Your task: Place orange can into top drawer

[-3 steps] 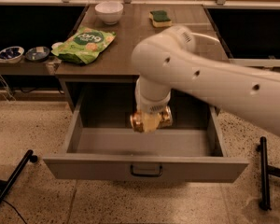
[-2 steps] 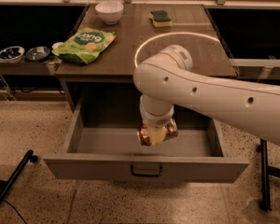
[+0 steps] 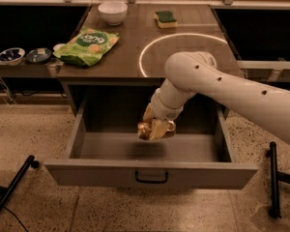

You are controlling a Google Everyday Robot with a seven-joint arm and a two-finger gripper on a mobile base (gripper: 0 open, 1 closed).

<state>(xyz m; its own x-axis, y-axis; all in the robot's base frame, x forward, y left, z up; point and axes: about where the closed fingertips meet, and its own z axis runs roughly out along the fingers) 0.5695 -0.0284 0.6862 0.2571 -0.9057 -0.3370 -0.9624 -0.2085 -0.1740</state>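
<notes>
The top drawer (image 3: 150, 174) is pulled wide open below the counter, its grey front panel with a dark bar handle facing me. My white arm reaches down from the right into the drawer opening. My gripper (image 3: 156, 128) hangs over the middle of the drawer and is shut on the orange can (image 3: 149, 129), which shows as a gold and silvery shape between the fingers. The can is held a little above the drawer floor, with its shadow on the floor beneath it.
On the countertop (image 3: 183, 52) lie a green snack bag (image 3: 87, 45), a white bowl (image 3: 112, 11) and a green sponge (image 3: 165, 17). Two small dishes (image 3: 24, 56) sit on a shelf at left. Dark stand legs (image 3: 274, 178) are on the floor at right and left.
My arm has drawn back and lowered, and the gripper with the can has moved slightly left and down inside the open drawer. The drawer and countertop items have not moved.
</notes>
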